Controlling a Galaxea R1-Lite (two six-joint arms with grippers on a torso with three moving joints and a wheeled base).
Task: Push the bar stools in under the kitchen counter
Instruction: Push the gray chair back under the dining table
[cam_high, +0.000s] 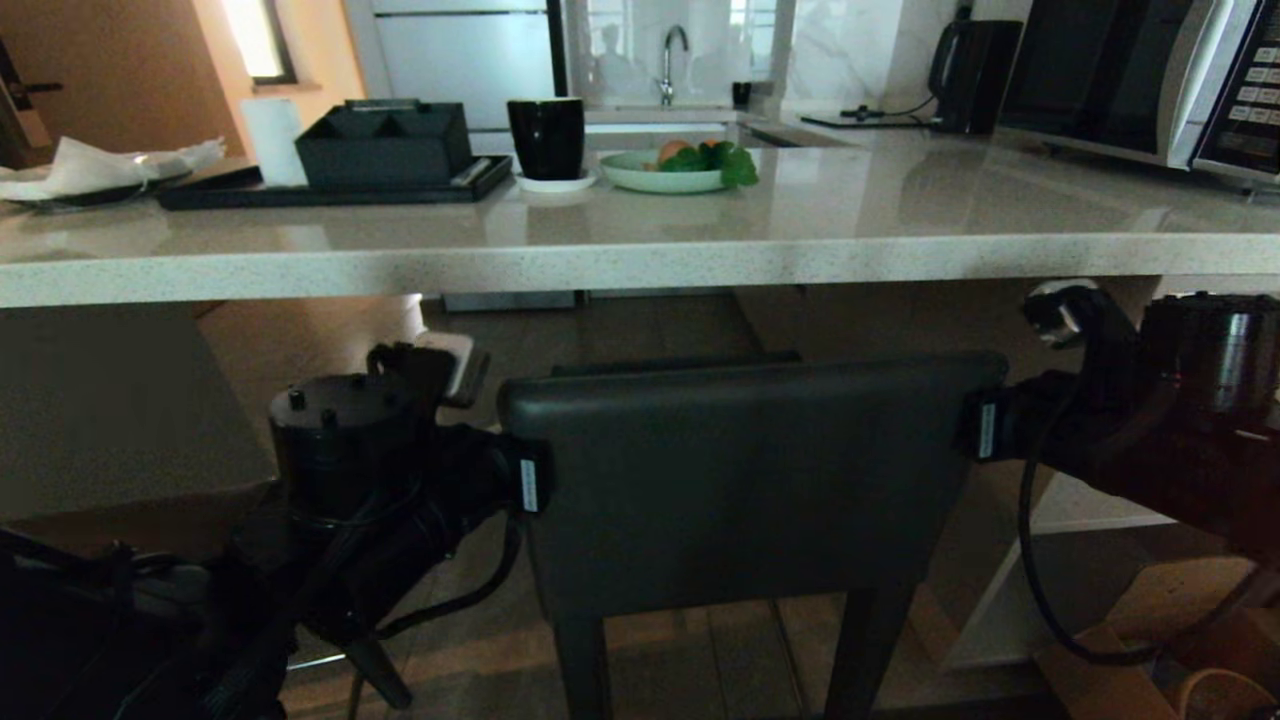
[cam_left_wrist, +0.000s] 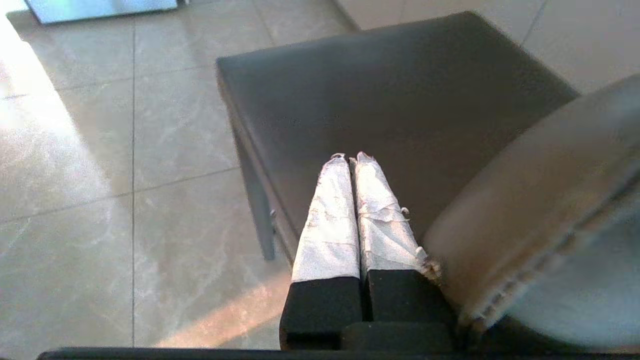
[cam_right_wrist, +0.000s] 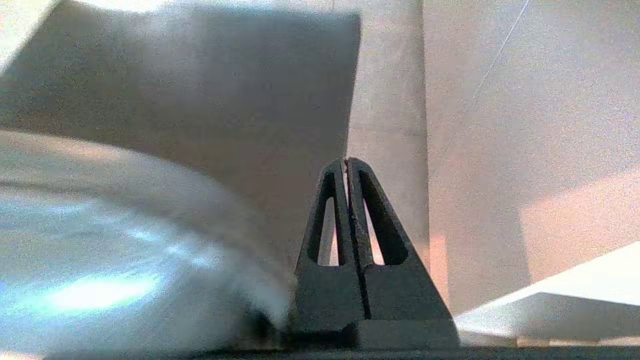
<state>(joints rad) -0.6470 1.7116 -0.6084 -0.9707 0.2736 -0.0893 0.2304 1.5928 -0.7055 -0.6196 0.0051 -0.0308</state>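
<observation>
Both arms sit closest to the head camera, one on each side of a bar stool (cam_high: 745, 480), so the stool's dark backrest is sandwiched between them. Left gripper (cam_left_wrist: 351, 159) has its taped fingers (cam_left_wrist: 327, 220) clenched flat together with nothing in them, lying over the stool's seat right beside the backrest's left end. Right gripper (cam_right_wrist: 346, 162) is the same deal: black fingers (cam_right_wrist: 380, 220) pressed together, empty, sitting by the backrest's right end with the seat just off to one side. Whether either one actually touches the leather, can't tell.

Stool itself stands on the tiled floor (cam_left_wrist: 100, 175) facing the kitchen counter (cam_high: 640, 255), backrest top lower than the worktop slab. Up on the worktop there's a black cup (cam_high: 546, 138), a plate of greens (cam_high: 672, 170), a dark tray (cam_high: 330, 190) and a microwave (cam_high: 1150, 80).
</observation>
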